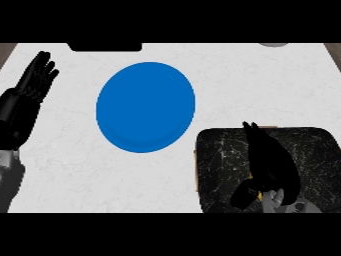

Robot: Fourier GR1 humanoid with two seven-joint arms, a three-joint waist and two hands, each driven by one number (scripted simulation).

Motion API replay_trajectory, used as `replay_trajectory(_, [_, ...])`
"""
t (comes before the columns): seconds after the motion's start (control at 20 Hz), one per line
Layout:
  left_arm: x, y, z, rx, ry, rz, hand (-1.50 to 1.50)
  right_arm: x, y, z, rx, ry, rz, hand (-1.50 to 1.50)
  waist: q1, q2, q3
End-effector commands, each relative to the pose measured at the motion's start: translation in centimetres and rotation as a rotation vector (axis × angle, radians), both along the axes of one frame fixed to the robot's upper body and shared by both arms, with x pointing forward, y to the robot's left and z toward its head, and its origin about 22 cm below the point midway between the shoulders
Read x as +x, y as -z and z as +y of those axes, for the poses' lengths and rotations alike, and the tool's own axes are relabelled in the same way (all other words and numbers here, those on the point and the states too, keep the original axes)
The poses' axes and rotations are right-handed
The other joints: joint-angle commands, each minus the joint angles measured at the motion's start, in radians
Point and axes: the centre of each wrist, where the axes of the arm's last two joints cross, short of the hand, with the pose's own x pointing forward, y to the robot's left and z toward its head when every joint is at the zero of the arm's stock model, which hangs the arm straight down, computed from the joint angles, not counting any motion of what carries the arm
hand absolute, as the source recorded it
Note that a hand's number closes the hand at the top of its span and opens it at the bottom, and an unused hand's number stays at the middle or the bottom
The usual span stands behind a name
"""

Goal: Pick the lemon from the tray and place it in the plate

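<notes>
Right hand (270, 162) over tray (221, 145) hides the lemon (259, 196) (yellow sliver shows).

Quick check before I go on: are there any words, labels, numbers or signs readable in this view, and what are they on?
None can be read.
The blue plate, dark tray, white counter, left hand and right hand carry no word, number, label or sign.
The tray's pale streaks are a marbled pattern, not writing.
The dark object at the counter's far edge shows no marks.
</notes>
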Motion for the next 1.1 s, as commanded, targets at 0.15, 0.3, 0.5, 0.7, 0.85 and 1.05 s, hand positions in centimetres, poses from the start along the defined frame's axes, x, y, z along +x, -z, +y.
replay_trajectory(0.15, [0.2,-0.8,-1.7,0.005,0.009,-0.004,0.0,0.5,0.5,-1.3,-0.167,0.155,0.195,-1.5,-0.008,0.001,0.001])
replay_trajectory(0.3, [-0.4,-0.3,-0.6,0.011,-0.002,-0.007,0.0,1.0,1.0,-0.5,-0.16,0.163,0.208,-1.5,0.001,0.002,0.001])
replay_trajectory(0.5, [1.3,0.5,-0.8,-0.002,-0.013,0.008,0.0,0.4,3.5,-2.7,-0.151,0.15,0.241,-1.5,-0.009,0.005,0.002])
replay_trajectory(0.7, [1.1,-0.3,-0.6,-0.003,0.006,-0.006,0.0,0.1,3.4,-0.9,-0.106,0.15,0.267,-1.5,-0.003,0.003,0.002])
replay_trajectory(0.85, [0.2,0.0,0.5,-0.013,-0.011,0.003,0.0,-0.3,5.2,-2.0,-0.128,0.172,0.29,-1.5,0.0,0.002,0.002])
replay_trajectory(1.05, [0.3,-0.6,-2.5,-0.011,0.003,-0.018,0.0,1.8,6.4,-3.1,-0.161,0.19,0.325,-1.5,0.004,0.003,0.002])
